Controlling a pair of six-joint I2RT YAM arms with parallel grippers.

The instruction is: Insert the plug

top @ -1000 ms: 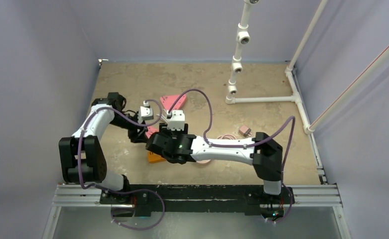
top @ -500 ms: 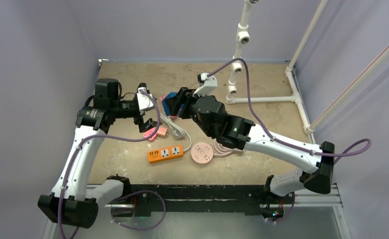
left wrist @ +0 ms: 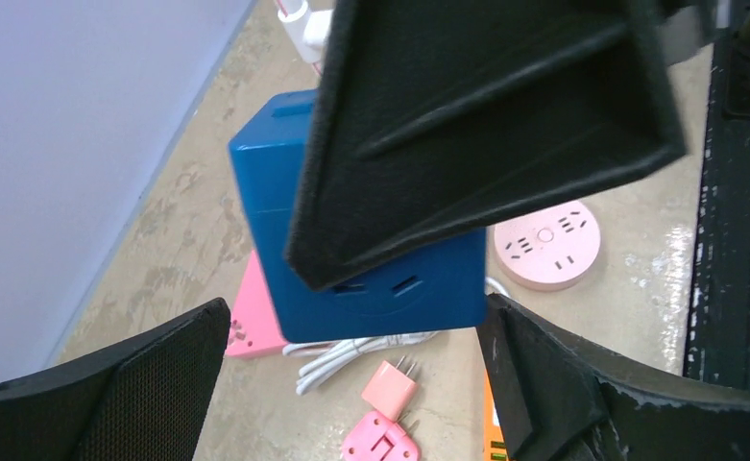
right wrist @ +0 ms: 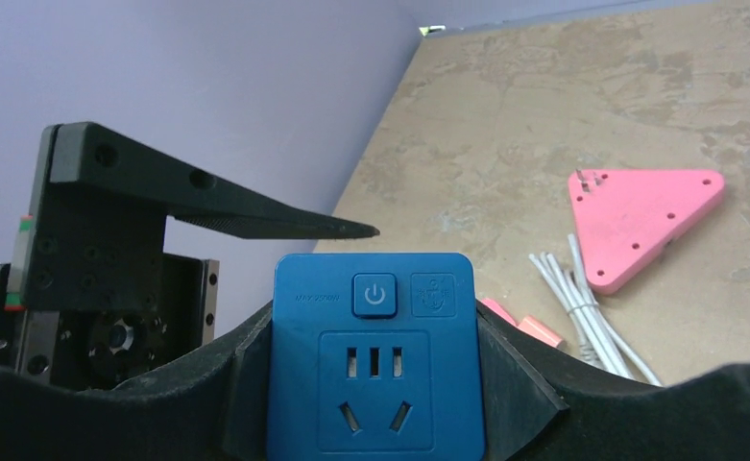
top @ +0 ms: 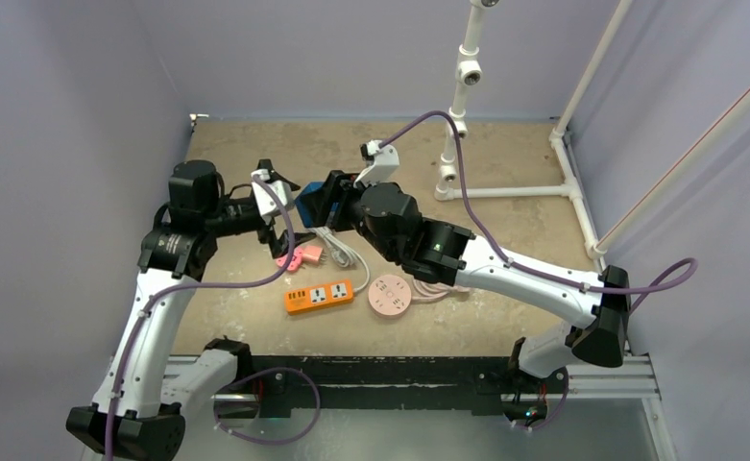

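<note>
My right gripper [top: 315, 206] is shut on a blue socket cube [top: 308, 204] and holds it above the table. In the right wrist view the cube [right wrist: 375, 355] faces the camera between the fingers [right wrist: 207, 384], power button on top. My left gripper [top: 279, 209] is open and empty, level with the cube and just to its left. Its fingers [left wrist: 111, 384] straddle the cube [left wrist: 371, 269] in the left wrist view. A small pink plug [left wrist: 388, 387] lies on the table below, prongs pointing up-right, touching a flat pink adapter [left wrist: 380, 444].
An orange power strip [top: 319, 296] and a round pink socket [top: 390, 293] lie near the front. A pink triangle block [right wrist: 640, 216] and a coiled white cable [top: 337, 245] lie under the grippers. A white pipe frame [top: 457, 125] stands at the back right.
My right gripper has lifted the blue socket cube higher. The left gripper has opened wider and has also risen.
</note>
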